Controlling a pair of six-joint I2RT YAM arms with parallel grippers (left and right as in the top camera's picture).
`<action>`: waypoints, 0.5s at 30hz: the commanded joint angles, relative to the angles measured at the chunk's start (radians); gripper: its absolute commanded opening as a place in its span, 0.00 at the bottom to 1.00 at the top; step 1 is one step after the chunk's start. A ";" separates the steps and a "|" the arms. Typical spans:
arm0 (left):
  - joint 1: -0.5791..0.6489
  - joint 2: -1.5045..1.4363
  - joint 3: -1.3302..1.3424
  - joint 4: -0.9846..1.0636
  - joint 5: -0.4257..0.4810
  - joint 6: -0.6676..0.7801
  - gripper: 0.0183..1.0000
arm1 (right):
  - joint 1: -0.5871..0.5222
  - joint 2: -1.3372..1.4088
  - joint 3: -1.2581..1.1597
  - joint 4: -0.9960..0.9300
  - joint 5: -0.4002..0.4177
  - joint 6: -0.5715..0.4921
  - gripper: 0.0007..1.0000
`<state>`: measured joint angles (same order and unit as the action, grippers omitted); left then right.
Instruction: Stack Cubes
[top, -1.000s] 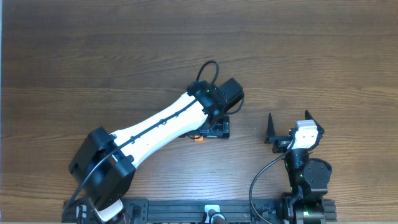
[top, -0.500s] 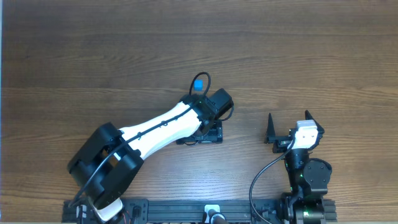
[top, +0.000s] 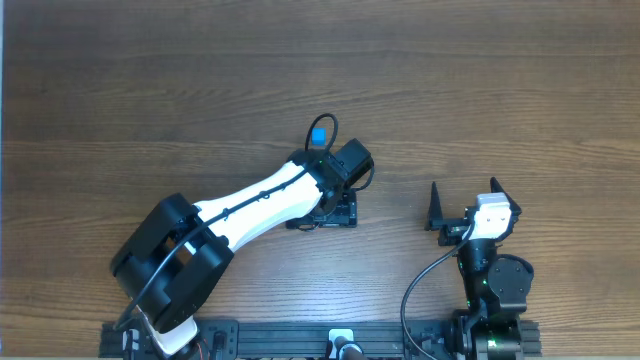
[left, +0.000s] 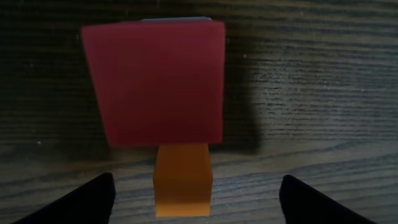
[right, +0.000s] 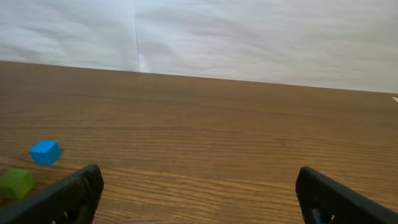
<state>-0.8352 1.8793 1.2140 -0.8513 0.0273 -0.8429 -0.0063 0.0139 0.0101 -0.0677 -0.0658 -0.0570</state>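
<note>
The left hand (left: 196, 183) hung over the bench (left: 323, 93) with its fingers spread wide, holding nothing. A red cube (left: 155, 81) sat under it, with an orange cube (left: 182, 186) just beside. The right hand (right: 198, 180) was spread too. A blue cube (right: 45, 151) and a green cube (right: 15, 182) lay farther off

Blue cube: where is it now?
The blue cube lies near the top view's middle, just beyond the left arm's wrist; the right wrist view shows the green cube beside it.
</note>
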 joint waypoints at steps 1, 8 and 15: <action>0.004 0.016 -0.005 -0.008 0.009 0.028 0.80 | -0.005 -0.008 -0.005 -0.003 0.000 -0.004 0.99; 0.004 0.018 -0.005 -0.027 0.009 0.028 0.75 | -0.005 -0.008 -0.005 -0.003 0.000 -0.004 0.99; 0.003 0.030 -0.005 -0.027 0.008 0.028 0.73 | -0.005 -0.008 -0.005 -0.003 0.000 -0.004 0.99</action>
<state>-0.8352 1.8862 1.2140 -0.8745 0.0273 -0.8299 -0.0063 0.0139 0.0101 -0.0677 -0.0658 -0.0570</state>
